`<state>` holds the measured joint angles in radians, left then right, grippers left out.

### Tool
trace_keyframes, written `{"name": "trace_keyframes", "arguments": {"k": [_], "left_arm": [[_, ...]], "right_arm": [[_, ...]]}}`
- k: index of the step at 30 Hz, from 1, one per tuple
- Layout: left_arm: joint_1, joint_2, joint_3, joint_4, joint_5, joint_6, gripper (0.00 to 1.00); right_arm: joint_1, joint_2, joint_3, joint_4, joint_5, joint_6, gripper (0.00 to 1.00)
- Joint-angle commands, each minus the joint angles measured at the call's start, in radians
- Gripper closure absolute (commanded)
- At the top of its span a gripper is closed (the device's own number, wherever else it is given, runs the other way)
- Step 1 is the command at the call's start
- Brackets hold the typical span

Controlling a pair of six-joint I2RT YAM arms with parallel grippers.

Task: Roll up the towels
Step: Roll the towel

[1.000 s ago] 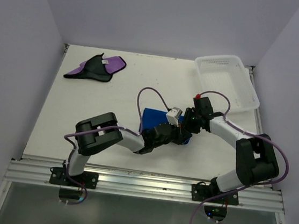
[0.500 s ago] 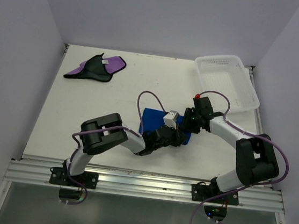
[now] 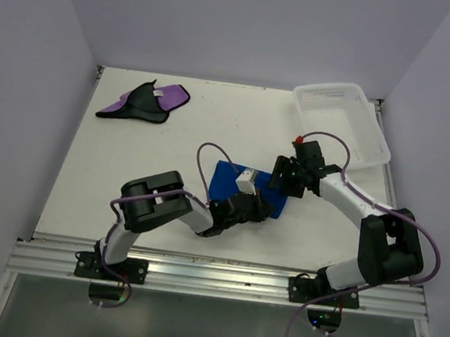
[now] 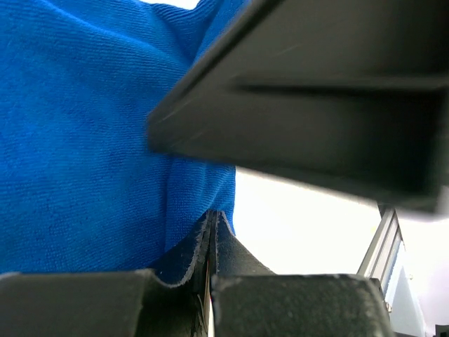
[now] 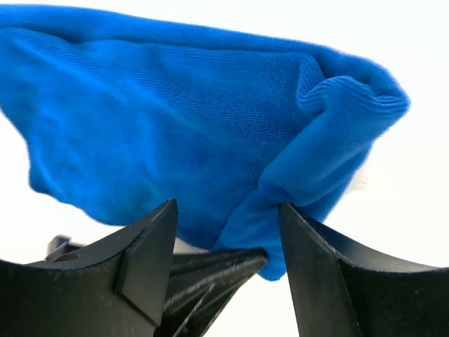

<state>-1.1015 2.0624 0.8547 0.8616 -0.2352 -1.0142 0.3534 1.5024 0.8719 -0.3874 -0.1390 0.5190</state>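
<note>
The blue towel (image 3: 227,182) lies mid-table, partly bunched under both grippers. My left gripper (image 3: 259,210) is at its near right edge, and in the left wrist view (image 4: 212,217) its jaws are pressed together on a fold of the blue towel (image 4: 84,140). My right gripper (image 3: 280,181) is open at the towel's right end. In the right wrist view (image 5: 226,207) its fingers straddle a lifted fold of the towel (image 5: 175,119), and the left gripper's shut fingers (image 5: 210,270) poke in from below. The purple and black towel (image 3: 147,101) lies crumpled at the far left.
A white mesh basket (image 3: 331,89) stands at the far right corner. White walls close in the table on the left, back and right. An aluminium rail (image 3: 221,270) runs along the near edge by the arm bases.
My right gripper has opened wider and risen a little. My left gripper has shifted slightly left, still shut on the towel.
</note>
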Motion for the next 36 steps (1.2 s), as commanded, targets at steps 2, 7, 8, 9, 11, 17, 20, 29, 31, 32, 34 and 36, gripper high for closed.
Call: {"name": "trace_keyframes", "arguments": {"k": [2,7,8,9,11,17,20,29,31,32,34,36], "left_arm": [[0.0,-0.015,-0.078,-0.056,-0.026,-0.02,1.0],[-0.006,-0.042,-0.135,-0.056,-0.038,-0.034,1.0],[-0.008,-0.042,-0.138,-0.058,-0.038,-0.034,1.0],[-0.009,-0.044,-0.14,-0.058,-0.039,-0.035,1.0],[-0.012,-0.045,-0.143,-0.061,-0.038,-0.037,1.0],[-0.02,-0.068,-0.161,-0.073,-0.046,-0.038,1.0],[-0.023,-0.084,-0.178,-0.076,-0.05,-0.037,1.0],[-0.026,-0.1,-0.187,-0.081,-0.049,-0.041,1.0],[-0.027,-0.102,-0.19,-0.081,-0.05,-0.04,1.0],[-0.027,-0.104,-0.192,-0.081,-0.052,-0.041,1.0],[-0.028,-0.105,-0.194,-0.079,-0.052,-0.04,1.0],[-0.029,-0.108,-0.195,-0.079,-0.053,-0.04,1.0]], "right_arm": [[-0.068,-0.109,0.024,0.021,-0.08,0.03,0.37],[-0.134,-0.208,-0.036,0.03,-0.067,0.065,0.43],[-0.134,-0.226,-0.068,0.038,-0.062,0.075,0.47],[-0.143,-0.24,-0.085,0.045,-0.054,0.085,0.49],[-0.16,-0.289,-0.157,0.068,-0.05,0.128,0.53],[-0.269,-0.366,-0.376,0.277,-0.194,0.297,0.56],[-0.31,-0.352,-0.481,0.43,-0.263,0.367,0.52],[-0.349,-0.252,-0.694,0.861,-0.317,0.463,0.43],[-0.349,-0.222,-0.703,0.918,-0.33,0.472,0.43],[-0.349,-0.209,-0.706,0.932,-0.335,0.475,0.43],[-0.349,-0.161,-0.709,0.988,-0.352,0.486,0.43],[-0.349,-0.121,-0.715,1.057,-0.366,0.495,0.43]]}}
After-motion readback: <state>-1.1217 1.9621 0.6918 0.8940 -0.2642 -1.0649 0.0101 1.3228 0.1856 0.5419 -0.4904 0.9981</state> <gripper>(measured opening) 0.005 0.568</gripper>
